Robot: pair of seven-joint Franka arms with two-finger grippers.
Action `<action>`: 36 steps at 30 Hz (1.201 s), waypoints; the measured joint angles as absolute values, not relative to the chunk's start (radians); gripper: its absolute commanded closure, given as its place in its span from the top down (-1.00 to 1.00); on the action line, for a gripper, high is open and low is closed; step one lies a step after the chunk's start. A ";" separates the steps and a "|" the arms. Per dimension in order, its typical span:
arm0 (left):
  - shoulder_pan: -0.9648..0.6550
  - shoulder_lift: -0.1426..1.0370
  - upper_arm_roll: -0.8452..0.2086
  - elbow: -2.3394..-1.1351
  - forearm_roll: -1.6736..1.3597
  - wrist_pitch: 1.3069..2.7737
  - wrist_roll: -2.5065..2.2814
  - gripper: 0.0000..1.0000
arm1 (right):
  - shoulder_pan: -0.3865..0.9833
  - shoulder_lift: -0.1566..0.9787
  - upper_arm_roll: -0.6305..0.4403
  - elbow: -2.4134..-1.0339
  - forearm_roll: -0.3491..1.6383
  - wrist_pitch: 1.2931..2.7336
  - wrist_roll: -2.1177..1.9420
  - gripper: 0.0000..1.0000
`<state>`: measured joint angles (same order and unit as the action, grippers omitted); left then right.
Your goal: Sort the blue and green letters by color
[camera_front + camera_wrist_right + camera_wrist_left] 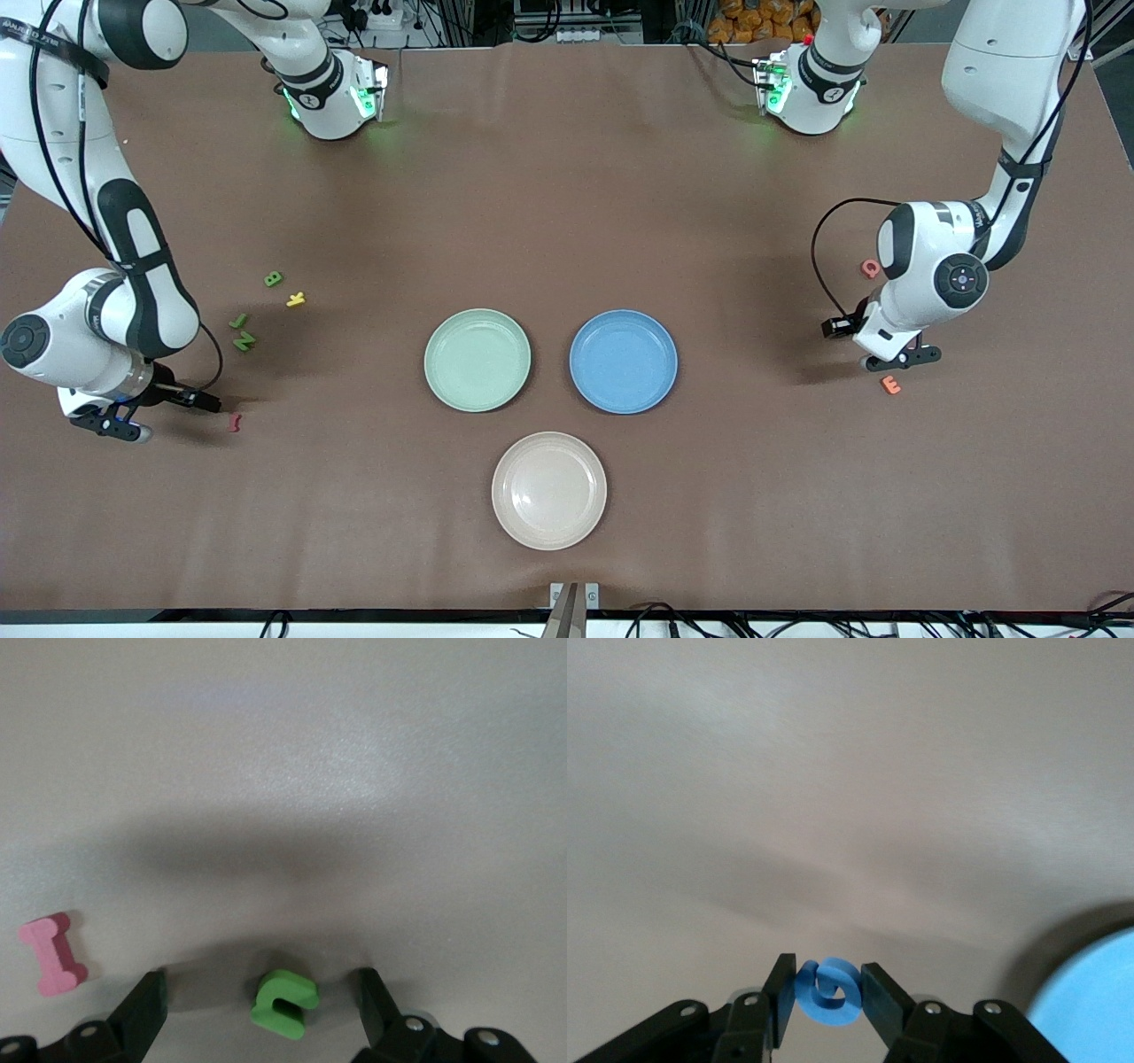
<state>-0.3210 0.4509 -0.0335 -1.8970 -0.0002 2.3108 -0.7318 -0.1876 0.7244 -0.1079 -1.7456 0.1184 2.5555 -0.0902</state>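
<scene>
The green plate and blue plate sit side by side mid-table as sorting targets. The left gripper, near its own end of the table, clamps a blue letter for transfer. The right gripper straddles a green letter on the table, fingers apart, not touching it.

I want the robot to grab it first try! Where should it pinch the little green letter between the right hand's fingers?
Best guess: straight down from above, pinching the green letter across its two outer flat sides. It lies flat on the table, already centred between the right hand fingers, which stand apart on either side.
</scene>
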 measured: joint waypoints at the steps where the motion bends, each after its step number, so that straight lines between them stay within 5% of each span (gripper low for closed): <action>1: -0.333 0.457 -0.034 -1.888 0.000 2.311 -0.755 -0.54 | -0.188 0.724 -0.108 -1.746 0.118 2.558 -0.090 -0.86; 7: -0.418 0.506 -0.036 -1.821 0.000 2.311 -0.898 -0.54 | -0.188 0.724 -0.108 -1.746 0.118 2.560 -0.090 -0.93; 10: -0.464 0.534 -0.037 -1.786 0.000 2.311 -0.966 -0.54 | -0.188 0.724 -0.108 -1.746 0.118 2.560 -0.090 -0.52; 16: -0.534 0.593 -0.036 -1.720 0.000 2.311 -1.070 -0.54 | -0.188 0.724 -0.108 -1.746 0.118 2.560 -0.090 -0.27; 36: -0.580 0.712 -0.036 -1.580 0.000 2.311 -1.211 -0.53 | -0.187 0.725 -0.106 -1.779 0.118 2.621 -0.090 -0.06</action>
<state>-0.5796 0.7116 -0.0361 -1.5799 -0.0003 2.3115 -1.2111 -0.1870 0.7246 -0.1063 -1.7791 0.1176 2.6214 -0.0901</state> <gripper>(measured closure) 0.621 0.555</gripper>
